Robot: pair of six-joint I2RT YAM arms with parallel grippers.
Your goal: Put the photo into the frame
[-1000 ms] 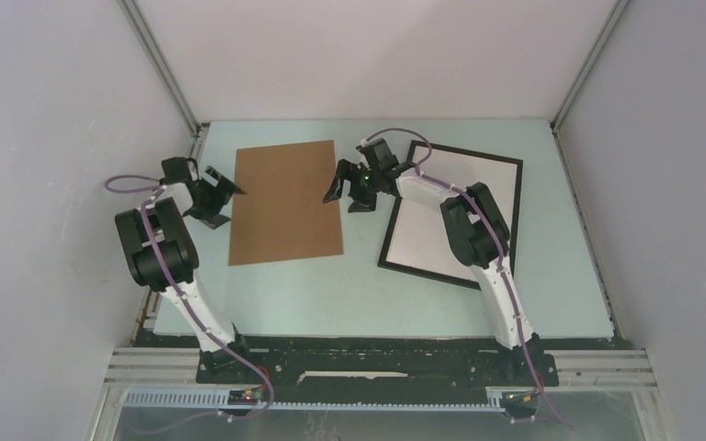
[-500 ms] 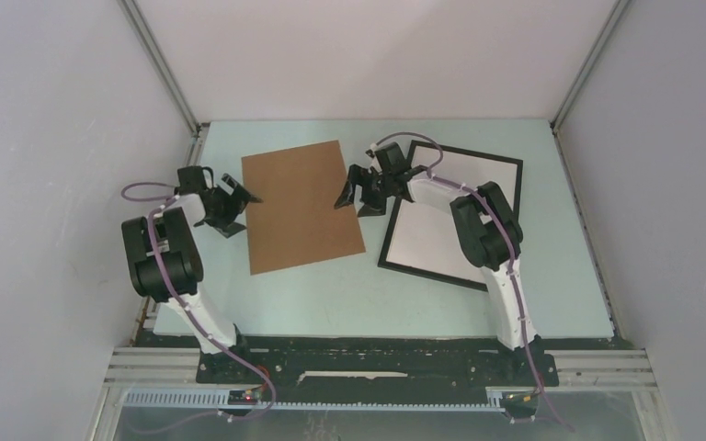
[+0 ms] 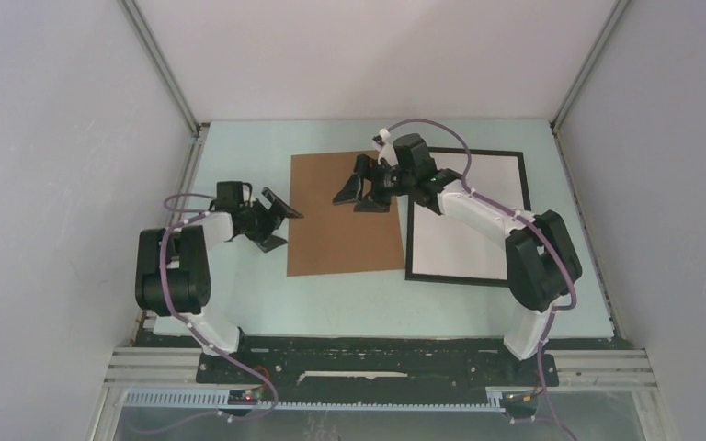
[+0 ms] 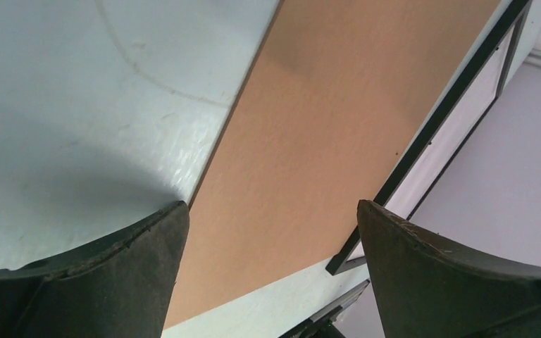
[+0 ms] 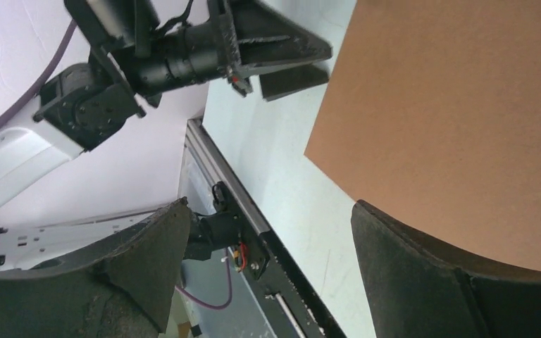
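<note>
Flat toward the right edge of the table (image 3: 349, 303): the frame (image 3: 408, 243), white sheet (image 3: 464, 243) inside. Looks stiff, pane likely fragile; best taken by its rim. Against its left side, the brown board (image 3: 345, 230). That is the photo, plain side up. Spread wide and empty: left gripper (image 3: 283, 228), right gripper (image 3: 351, 202).

The board (image 3: 345, 213) looks like plain brown cardboard, matt and smooth, with an even grain. The frame (image 4: 438, 120) has a thin black edge with a dull satin finish; the white sheet (image 3: 464, 239) inside it looks flat like paper. The table (image 4: 98, 120) is a pale, smooth top with a soft sheen and a faint curved scuff. The fingers (image 4: 113, 282) of the left gripper (image 4: 271, 205) and the right gripper (image 5: 268, 208) are black matt plastic, finely grained, rough along the edges. The arm shells (image 3: 483, 213) are glossy white plastic, the cable (image 3: 441, 129) a smooth purple sheath, the rail (image 3: 147, 363) bare grey metal
</note>
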